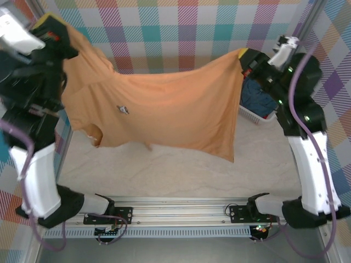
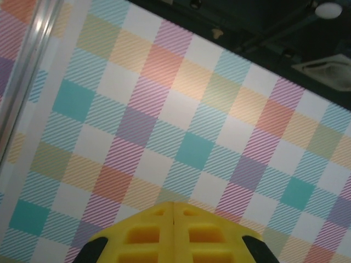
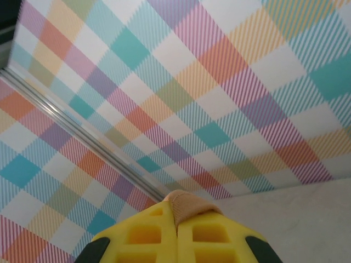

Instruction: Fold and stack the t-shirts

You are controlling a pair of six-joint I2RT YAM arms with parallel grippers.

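The left gripper (image 1: 53, 24), fully closed, pinches the tan t-shirt (image 1: 164, 109) above the far-left corner of the counter (image 1: 181, 175). It hangs spread across to the right gripper (image 1: 245, 56), closed on its other end near the basket (image 1: 255, 115).

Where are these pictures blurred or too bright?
Top external view: the left arm is washed out and soft at the corner; the tan t-shirt is evenly lit. Both wrist views: the yellow pads look slightly soft; the checked wall is sharper.

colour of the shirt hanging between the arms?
Tan-orange t-shirt, small dark-and-white mark on it; best in top external view.
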